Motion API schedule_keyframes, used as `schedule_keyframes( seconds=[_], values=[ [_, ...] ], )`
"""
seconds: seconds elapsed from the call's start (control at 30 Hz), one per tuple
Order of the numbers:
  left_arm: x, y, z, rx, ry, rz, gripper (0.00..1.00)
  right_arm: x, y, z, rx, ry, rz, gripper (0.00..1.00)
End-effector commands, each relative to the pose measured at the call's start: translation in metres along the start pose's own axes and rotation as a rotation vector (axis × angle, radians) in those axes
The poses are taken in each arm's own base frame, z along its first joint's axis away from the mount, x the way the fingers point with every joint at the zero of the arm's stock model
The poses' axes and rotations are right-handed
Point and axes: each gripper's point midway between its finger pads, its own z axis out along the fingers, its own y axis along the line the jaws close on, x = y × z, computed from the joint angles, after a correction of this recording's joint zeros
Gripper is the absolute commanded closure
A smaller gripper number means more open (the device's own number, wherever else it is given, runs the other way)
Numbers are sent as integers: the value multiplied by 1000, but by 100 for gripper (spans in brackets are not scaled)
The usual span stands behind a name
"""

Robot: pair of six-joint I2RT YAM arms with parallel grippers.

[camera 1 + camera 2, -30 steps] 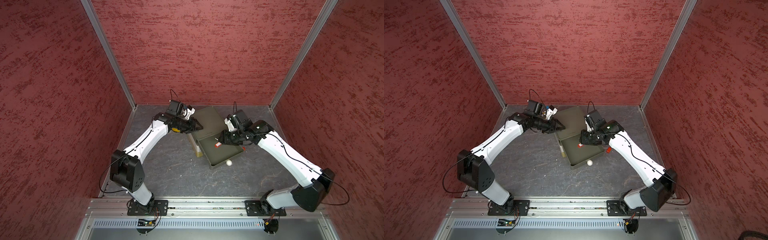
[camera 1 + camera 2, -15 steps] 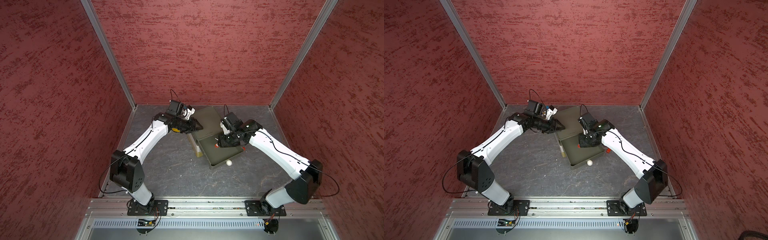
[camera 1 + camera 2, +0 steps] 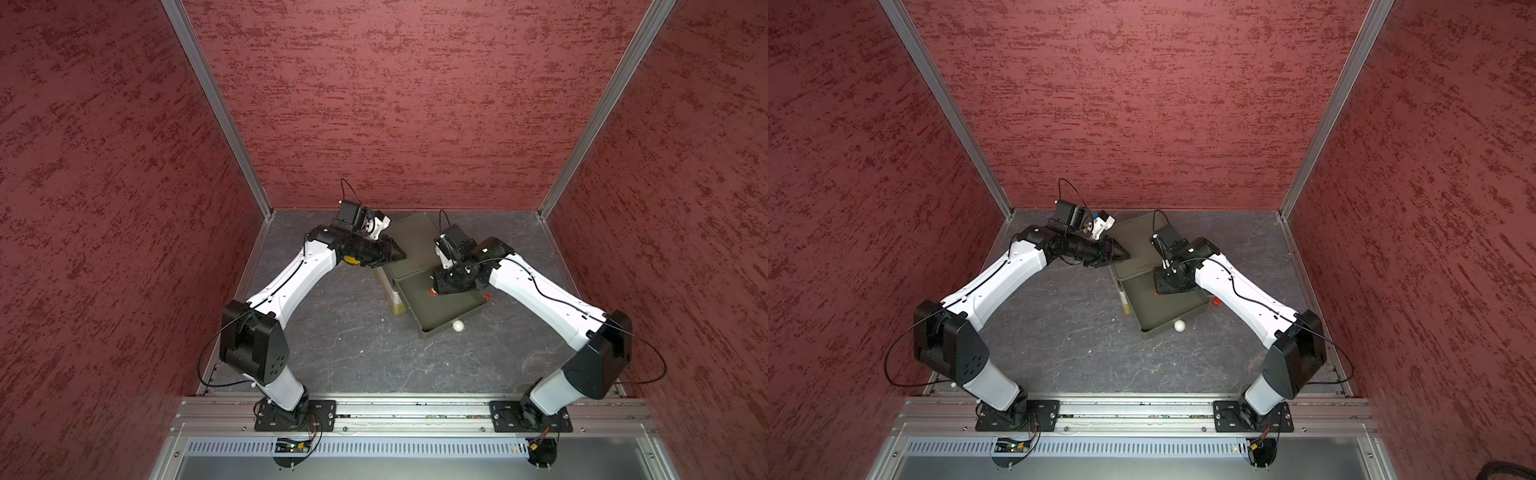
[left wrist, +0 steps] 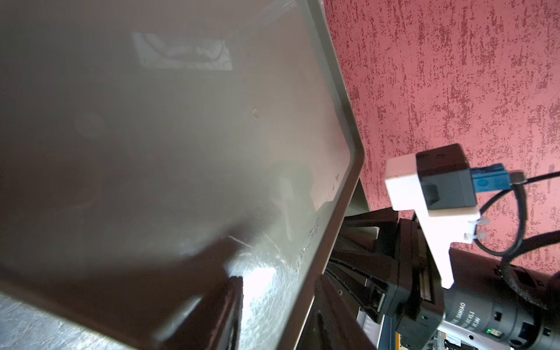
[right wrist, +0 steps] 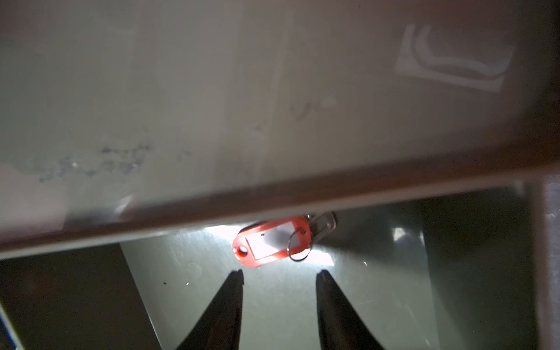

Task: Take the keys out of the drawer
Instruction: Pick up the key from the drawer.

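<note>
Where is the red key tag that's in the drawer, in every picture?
In a top view: the red key tag is a red speck in the open drawer, close to the cabinet.
In a top view: the same speck, same spot.
Left wrist: not in it.
Right wrist: mid-picture, just ahead of the open right gripper.
Shared landmark: the cabinet's flat top, seen in all four.

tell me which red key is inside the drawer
The red key lying on the drawer floor, just ahead of the open right tool. The other red key lies outside on the table, beside the drawer's wall.
</note>
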Motion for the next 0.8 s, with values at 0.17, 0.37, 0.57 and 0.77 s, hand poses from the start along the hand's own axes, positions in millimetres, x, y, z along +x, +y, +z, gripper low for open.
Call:
schedule_keyframes(
  seconds=[0.17, 0.37, 0.57, 0.77],
  values=[
    [5, 8, -1, -31, 19, -13, 58, -7, -1, 2, 34, -21, -24, 60],
    [5, 10, 1, -31, 22, -18, 58, -6, -3, 7, 46, -16, -24, 63],
    [5, 12, 1, -27, 23, -23, 59, -7, -3, 12, 54, -5, -24, 65],
    [6, 15, 0, -24, 24, -31, 58, -7, -5, 17, 66, 0, -24, 68]
  ],
)
